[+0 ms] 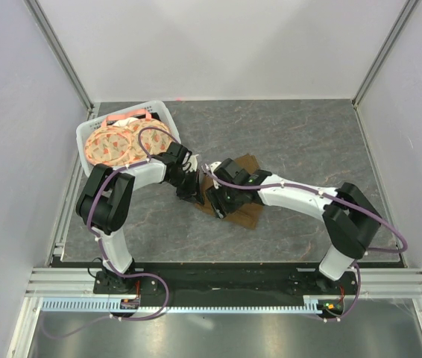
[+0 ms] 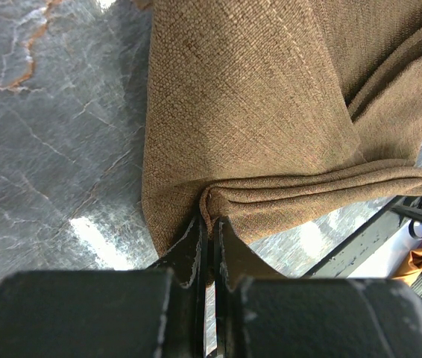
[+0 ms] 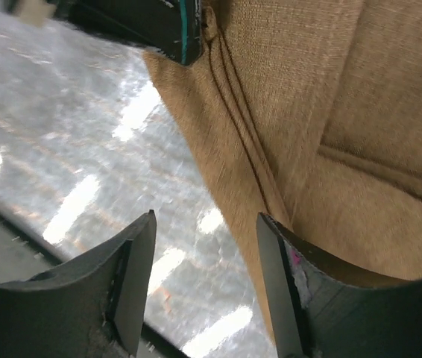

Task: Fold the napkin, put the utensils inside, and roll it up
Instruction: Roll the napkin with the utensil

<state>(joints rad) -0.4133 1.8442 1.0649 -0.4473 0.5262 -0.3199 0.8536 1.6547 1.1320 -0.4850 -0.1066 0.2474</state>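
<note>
The brown napkin [image 1: 245, 214] lies partly folded on the grey table, mostly hidden under both arms in the top view. My left gripper [image 2: 209, 218] is shut, pinching a folded edge of the napkin [image 2: 256, 97] at its near corner. My right gripper [image 3: 205, 224] is open, low over the table at the napkin's [image 3: 323, 112] left edge, with its right finger [image 3: 278, 268] over the cloth and its left finger over bare table. In the top view the left gripper [image 1: 191, 191] and the right gripper [image 1: 214, 198] are close together. The utensil is not clearly visible; only a thin teal strip [image 3: 184, 30] shows on a dark part at the top of the right wrist view.
A white basket [image 1: 86, 129] holding an orange-patterned cloth bag stands at the back left, just behind my left arm. Side walls and metal rails bound the table. The table's front edge shows in the left wrist view [image 2: 360, 239].
</note>
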